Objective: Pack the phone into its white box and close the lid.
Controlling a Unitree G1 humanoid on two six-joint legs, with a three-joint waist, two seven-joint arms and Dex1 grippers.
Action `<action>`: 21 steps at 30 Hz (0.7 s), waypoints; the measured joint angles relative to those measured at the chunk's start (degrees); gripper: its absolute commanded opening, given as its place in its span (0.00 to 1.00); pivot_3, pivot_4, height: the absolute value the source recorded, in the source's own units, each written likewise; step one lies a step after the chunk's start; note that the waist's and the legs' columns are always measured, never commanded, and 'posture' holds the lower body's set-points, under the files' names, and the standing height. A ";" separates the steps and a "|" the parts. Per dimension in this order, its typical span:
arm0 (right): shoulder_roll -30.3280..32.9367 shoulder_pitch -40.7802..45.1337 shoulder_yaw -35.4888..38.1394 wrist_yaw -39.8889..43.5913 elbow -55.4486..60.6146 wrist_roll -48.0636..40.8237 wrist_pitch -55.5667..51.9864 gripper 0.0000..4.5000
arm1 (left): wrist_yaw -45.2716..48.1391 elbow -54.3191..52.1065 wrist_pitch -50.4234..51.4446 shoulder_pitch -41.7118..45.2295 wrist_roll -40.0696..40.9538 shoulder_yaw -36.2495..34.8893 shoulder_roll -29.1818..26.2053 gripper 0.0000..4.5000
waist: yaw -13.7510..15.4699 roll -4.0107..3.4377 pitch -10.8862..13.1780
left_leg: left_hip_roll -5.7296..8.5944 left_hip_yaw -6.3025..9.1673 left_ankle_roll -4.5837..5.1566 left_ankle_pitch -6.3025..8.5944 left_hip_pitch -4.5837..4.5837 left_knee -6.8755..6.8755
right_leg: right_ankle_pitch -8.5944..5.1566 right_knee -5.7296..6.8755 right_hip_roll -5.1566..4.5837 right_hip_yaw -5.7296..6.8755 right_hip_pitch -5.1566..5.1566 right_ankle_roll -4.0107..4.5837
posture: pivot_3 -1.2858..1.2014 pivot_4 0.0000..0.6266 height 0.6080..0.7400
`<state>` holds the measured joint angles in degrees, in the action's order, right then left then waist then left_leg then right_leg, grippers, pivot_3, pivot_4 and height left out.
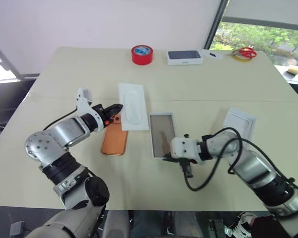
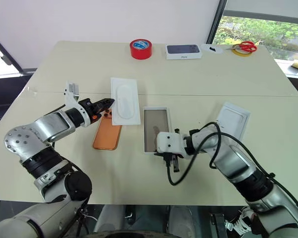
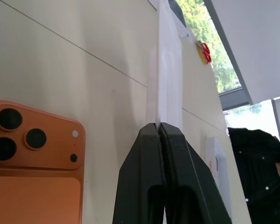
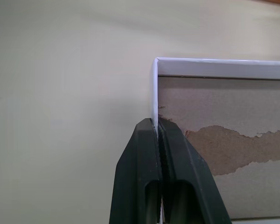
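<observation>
The orange phone (image 1: pixel 114 136) lies face down on the table, its lenses (image 3: pixel 18 133) toward the far side. To its right sits the white box (image 1: pixel 162 134), an open tray with a brownish-grey inside (image 4: pixel 224 126). My right gripper (image 4: pixel 157 122) is shut on the tray's thin wall beside a near corner, at the tray's near end (image 1: pixel 167 156). The lid (image 1: pixel 240 123) rests further right, apart from both grippers. Above the phone's far end my left gripper (image 1: pixel 118 107) is shut on the edge of a flat white card (image 1: pixel 131 106) with an oval outline; that edge (image 3: pixel 165 70) rises from the fingertips.
At the table's far side stand a red tape roll (image 1: pixel 142 54), a thicker white box with a dark phone picture (image 1: pixel 184 57) and red scissors (image 1: pixel 247 52). A black cable (image 1: pixel 198 183) loops under my right arm over the table top.
</observation>
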<state>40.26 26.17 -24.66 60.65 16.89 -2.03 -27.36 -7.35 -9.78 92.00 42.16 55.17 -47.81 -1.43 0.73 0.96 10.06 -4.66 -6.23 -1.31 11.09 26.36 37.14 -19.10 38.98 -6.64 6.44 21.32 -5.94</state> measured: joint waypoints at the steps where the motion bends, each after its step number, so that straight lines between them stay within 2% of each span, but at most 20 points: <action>1: -1.09 0.57 0.10 -1.10 -0.71 0.32 -0.99 0.01 | -0.30 -0.02 0.00 -0.01 0.25 0.00 0.64 0.00 | 0.02 0.00 0.00 | 0.00 0.00 0.00 0.00 0.00 0.00 | 0.00 0.00 0.00 0.00 0.00 0.00 | 0.52 0.24 0.93; 2: -1.80 1.05 0.29 -1.88 -1.11 0.37 -2.25 0.01 | -0.59 -0.08 0.00 -0.04 0.47 -0.02 1.18 0.00 | 0.01 0.01 0.00 | 0.00 0.00 -0.01 0.00 0.01 -0.01 | 0.00 0.00 0.00 0.00 0.01 0.00 | 0.52 0.24 0.93; 3: -2.26 1.13 0.92 -2.24 -1.17 -0.02 -3.21 0.13 | -0.81 -0.39 0.00 -0.24 0.64 0.00 1.88 0.00 | 0.04 0.01 0.00 | 0.00 -0.01 -0.01 0.00 0.01 -0.01 | 0.00 0.00 0.00 0.00 0.01 0.00 | 0.52 0.24 0.93; 5: -2.57 1.06 2.60 -2.25 -0.68 -1.68 -4.37 0.28 | -1.49 -0.88 0.00 -1.05 1.25 0.15 3.11 0.00 | 0.01 0.01 0.00 | 0.01 -0.02 0.00 0.00 0.01 -0.01 | 0.00 0.00 -0.01 0.00 0.02 0.00 | 0.52 0.24 0.93; 8: -2.44 0.79 5.42 -2.02 2.13 -4.07 -4.86 0.61 | -2.24 -1.48 0.00 -1.49 1.88 0.98 4.62 0.00 | -0.01 0.02 0.01 | 0.00 0.00 0.00 0.00 0.01 -0.01 | 0.00 0.00 0.00 0.00 0.02 0.00 | 0.52 0.24 0.93; 13: 3.10 -3.65 14.33 -1.20 7.56 -8.91 -5.85 0.61 | -3.78 -2.06 0.00 -1.96 2.20 2.98 7.12 0.00 | 0.05 0.13 0.05 | 0.05 0.01 0.03 0.02 0.03 -0.01 | 0.00 -0.03 -0.04 0.01 0.00 0.00 | 0.52 0.24 0.93; 16: 6.07 -7.00 18.38 -1.45 8.23 -10.05 -6.21 0.61 | -4.16 -2.36 0.00 -3.17 2.08 6.52 8.23 0.00 | 0.02 0.13 0.05 | 0.04 0.00 0.04 0.02 0.02 -0.02 | 0.00 -0.03 -0.04 0.01 0.01 0.00 | 0.52 0.24 0.93; 21: 7.20 -9.69 22.18 -3.27 8.26 -10.73 -6.70 0.61 | -4.49 -2.05 -0.02 -3.89 -0.34 11.42 9.80 0.00 | -0.04 0.13 0.05 | 0.04 0.00 0.03 0.02 0.02 -0.02 | 0.00 -0.01 -0.03 0.00 0.02 0.00 | 0.52 0.24 0.93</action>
<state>47.46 16.48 -2.48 57.38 25.15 -12.76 -34.06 -11.84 -11.83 91.98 38.27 54.83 -36.39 8.37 0.69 1.10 10.11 -4.62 -6.23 -1.28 11.11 26.37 37.11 -19.10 38.96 -6.66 6.44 21.34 -5.93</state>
